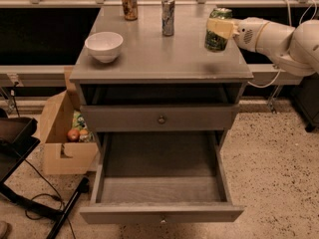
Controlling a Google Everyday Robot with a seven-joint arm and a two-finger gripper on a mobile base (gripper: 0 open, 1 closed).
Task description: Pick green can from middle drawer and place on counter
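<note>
- End effector (pixel 222 28) grips the green can (pixel 215 42) upright, seemingly just above the table (pixel 149 59), poised for set-down.
- Below and to its left, the middle drawer (pixel 162 189) stands open.

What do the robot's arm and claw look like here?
The arm is glossy white, with rounded bulbous segments and a dotted grille near the wrist. Its claw, gripping the mottled green can above the right side of the flat grey counter, has pale yellow fingers.
</note>
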